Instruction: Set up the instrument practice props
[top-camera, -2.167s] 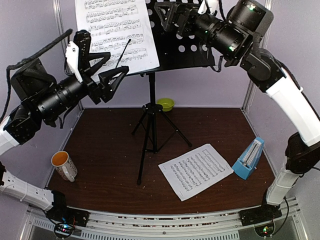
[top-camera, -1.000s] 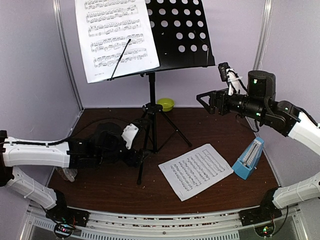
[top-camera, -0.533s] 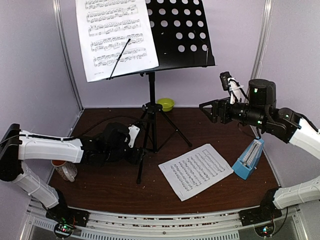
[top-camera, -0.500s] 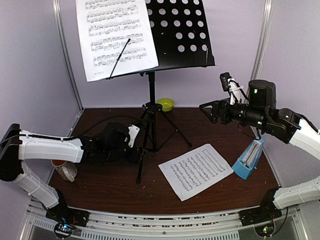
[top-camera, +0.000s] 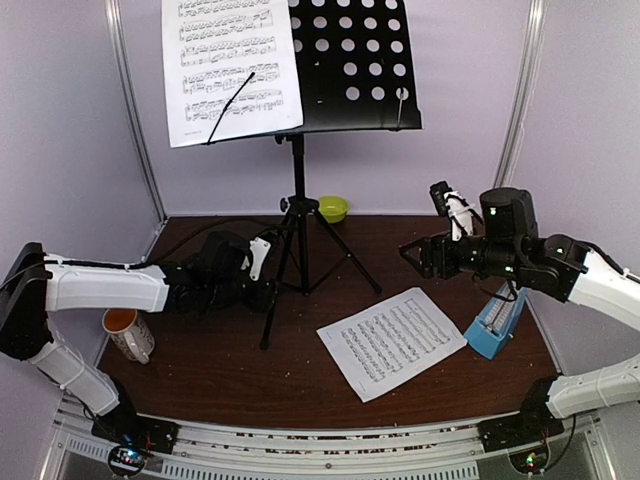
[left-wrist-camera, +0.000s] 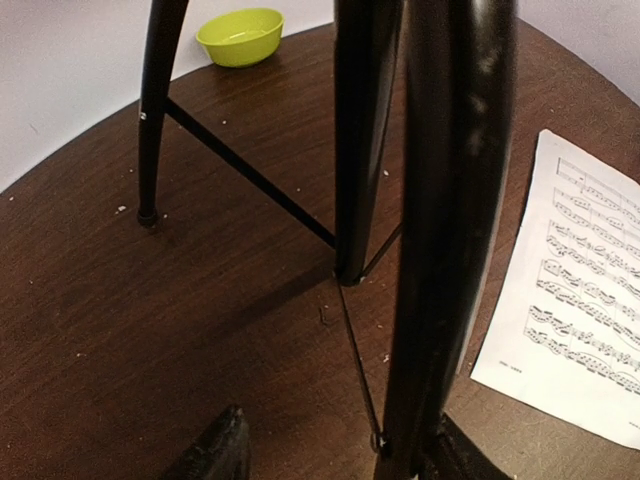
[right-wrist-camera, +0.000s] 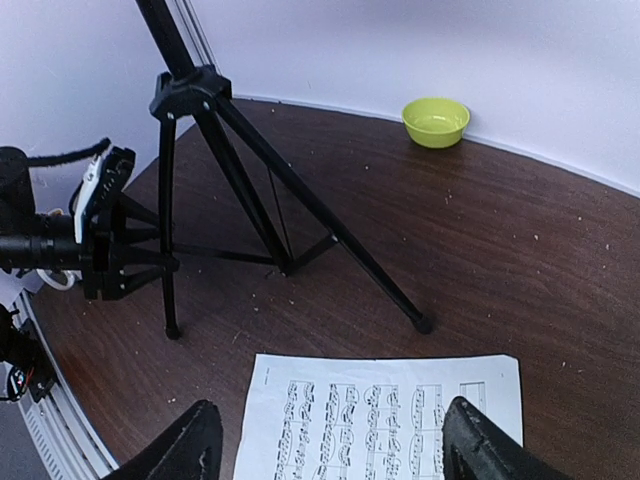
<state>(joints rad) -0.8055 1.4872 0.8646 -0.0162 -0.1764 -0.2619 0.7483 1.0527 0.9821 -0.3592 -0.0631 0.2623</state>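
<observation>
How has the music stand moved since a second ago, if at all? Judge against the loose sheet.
Yes. The music stand has shifted slightly left and back: its near foot now stands farther from the loose sheet.

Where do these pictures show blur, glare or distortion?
Left wrist: the near leg of the music stand looms soft, with a glare streak. Right wrist: the table edge bows, wide-angle distortion. Top external: evenly lit, flat sheet-music page crisp.
</observation>
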